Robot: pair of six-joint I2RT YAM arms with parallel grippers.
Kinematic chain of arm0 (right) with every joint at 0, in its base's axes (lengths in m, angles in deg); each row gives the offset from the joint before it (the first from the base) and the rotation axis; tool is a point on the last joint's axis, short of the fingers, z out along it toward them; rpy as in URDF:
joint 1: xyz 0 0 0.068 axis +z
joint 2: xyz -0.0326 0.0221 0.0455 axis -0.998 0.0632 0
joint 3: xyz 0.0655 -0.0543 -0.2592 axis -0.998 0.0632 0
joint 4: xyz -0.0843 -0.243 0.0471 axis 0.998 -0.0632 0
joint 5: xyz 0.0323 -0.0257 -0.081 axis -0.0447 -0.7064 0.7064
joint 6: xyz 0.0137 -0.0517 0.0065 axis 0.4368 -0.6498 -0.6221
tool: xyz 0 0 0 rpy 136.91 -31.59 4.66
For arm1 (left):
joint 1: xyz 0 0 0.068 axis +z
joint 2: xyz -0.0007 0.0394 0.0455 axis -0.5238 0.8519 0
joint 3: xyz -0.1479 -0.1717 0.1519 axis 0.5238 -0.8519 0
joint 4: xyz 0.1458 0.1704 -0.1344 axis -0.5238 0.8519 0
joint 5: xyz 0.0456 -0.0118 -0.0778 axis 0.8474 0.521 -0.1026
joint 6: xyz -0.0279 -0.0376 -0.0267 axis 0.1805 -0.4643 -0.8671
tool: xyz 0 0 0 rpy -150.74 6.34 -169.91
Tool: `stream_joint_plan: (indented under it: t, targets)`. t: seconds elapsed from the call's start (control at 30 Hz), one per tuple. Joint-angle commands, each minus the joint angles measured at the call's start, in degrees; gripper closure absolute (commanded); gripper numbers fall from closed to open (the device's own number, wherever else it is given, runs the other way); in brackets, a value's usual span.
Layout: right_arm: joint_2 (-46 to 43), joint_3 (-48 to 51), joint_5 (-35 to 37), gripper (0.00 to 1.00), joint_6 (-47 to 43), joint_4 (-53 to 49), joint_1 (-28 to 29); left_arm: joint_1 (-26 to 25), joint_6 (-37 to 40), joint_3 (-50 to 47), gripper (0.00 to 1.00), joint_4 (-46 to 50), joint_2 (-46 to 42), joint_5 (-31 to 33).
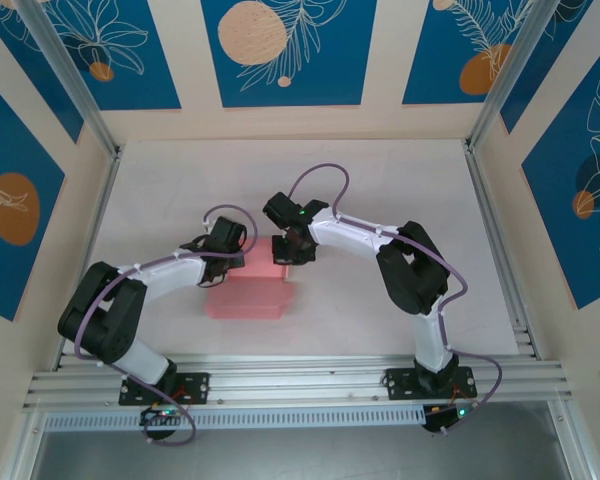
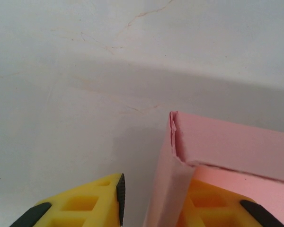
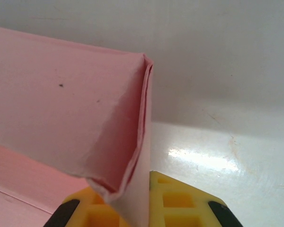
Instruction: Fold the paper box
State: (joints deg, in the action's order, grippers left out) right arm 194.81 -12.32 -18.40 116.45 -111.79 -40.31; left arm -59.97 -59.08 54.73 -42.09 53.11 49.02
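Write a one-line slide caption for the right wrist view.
Right gripper pinches an upturned wall of the paper box between its yellow fingers, over the white table.

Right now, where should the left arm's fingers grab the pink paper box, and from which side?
Probably the standing wall of the paper box, near its corner, coming from the left. It is a thin upright sheet, so one of the left fingers can go on each face.
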Motion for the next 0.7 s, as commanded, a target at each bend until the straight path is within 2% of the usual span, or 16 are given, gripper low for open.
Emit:
stream_joint_plan:
  t: [0.0, 0.13, 0.3, 0.5, 0.6, 0.67]
  targets:
    - [1.0, -0.9, -1.4, 1.0, -0.2, -1.5, 0.4, 1.0, -0.2, -0.4, 0.76, -1.6, -0.2, 2.1]
    - [0.6, -0.7, -1.3, 1.0, 0.1, -1.5, 0.6, 1.4, -1.9, -0.2, 1.0, -0.5, 1.5, 7.9]
    - [0.8, -0.6, -1.0, 1.0, 0.7, -1.5, 1.2, 1.4, -5.5, 0.8, 1.0, 4.4, 4.4, 13.2]
    - [2.1, -1.1, 1.8, 1.0, 2.3, -4.3, 2.5, 1.4, -13.2, 0.2, 1.0, 8.7, 5.2, 19.4]
    - [2.4, -1.5, 3.8, 1.0, 2.7, -5.9, 2.8, 1.5, -13.2, 0.5, 1.0, 7.9, 5.5, 17.9]
    - [3.4, -3.0, 6.7, 1.0, 2.7, -8.7, 2.8, 1.6, -12.6, 0.5, 0.99, 6.3, 5.3, 13.9]
